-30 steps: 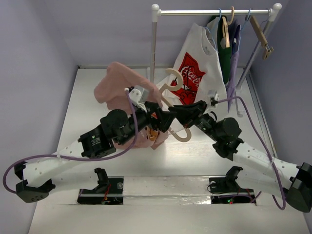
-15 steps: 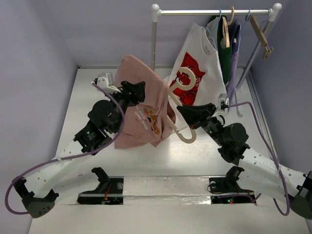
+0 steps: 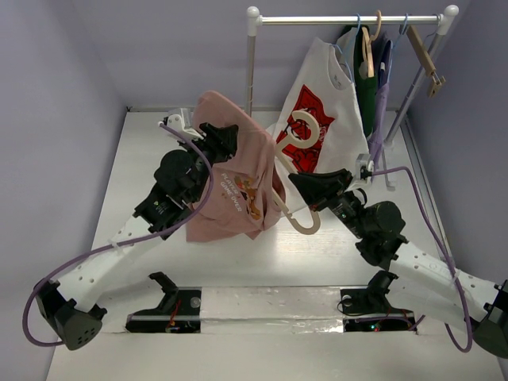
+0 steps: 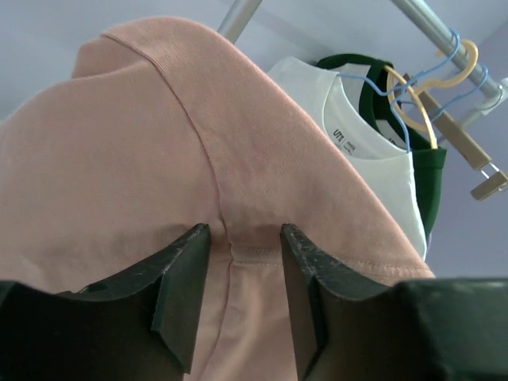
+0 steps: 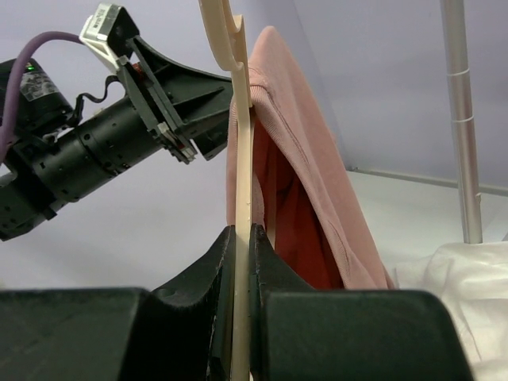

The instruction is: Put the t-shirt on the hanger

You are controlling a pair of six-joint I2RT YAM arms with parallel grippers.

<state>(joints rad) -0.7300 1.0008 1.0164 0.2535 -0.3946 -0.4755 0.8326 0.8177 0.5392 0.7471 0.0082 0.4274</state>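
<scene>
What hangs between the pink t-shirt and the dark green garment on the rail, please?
The white t-shirt hangs there: the left wrist view shows it between the pink t-shirt and the green garment.

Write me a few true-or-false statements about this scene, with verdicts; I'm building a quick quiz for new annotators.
1. The right claw is shut on the cream hanger. True.
2. The pink t-shirt lies spread flat on the table. False: it hangs draped from the raised cream hanger.
3. The white t-shirt with the red logo hangs from the rail. True.
4. The left claw is reaching into the white t-shirt. False: its fingers are at the pink t-shirt, either side of a sleeve seam.
</scene>
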